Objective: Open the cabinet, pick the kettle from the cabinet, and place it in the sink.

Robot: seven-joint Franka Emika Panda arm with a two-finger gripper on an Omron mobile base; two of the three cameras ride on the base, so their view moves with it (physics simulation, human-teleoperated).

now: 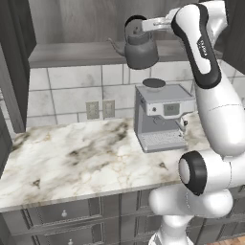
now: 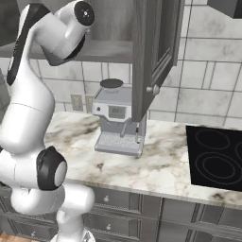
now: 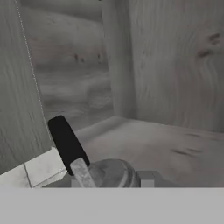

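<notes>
- Our claw (image 1: 143,25) is clamped around the top of the small rounded dark grey metal kettle (image 1: 140,50); in the hand view the handle runs up just beside one fingertip (image 3: 83,173) and the kettle's domed top sits between the fingers.
- The kettle hangs under the claw at the front edge of the shelf of the large dark wood-grain wall cabinet (image 3: 166,65), its curved spout pointing away from the arm; we judge it lifted, but cannot tell whether its base is free of the shelf lip.
- The boxy silver coffee machine (image 1: 162,117) stands directly beneath the claw on the white marbled stone countertop (image 1: 72,158).
- The open cabinet door (image 2: 153,56) hangs just beside the arm, on the far side from the kettle.
- We see no sink from here, so the carry is probably long and may need the base to drive.
- Risks as we judge them: the kettle could swing or pivot in the claw and slip out; lowering too early would knock it onto the coffee machine; a wide swing could catch the open door; dragging could snag the base on the shelf edge.
</notes>
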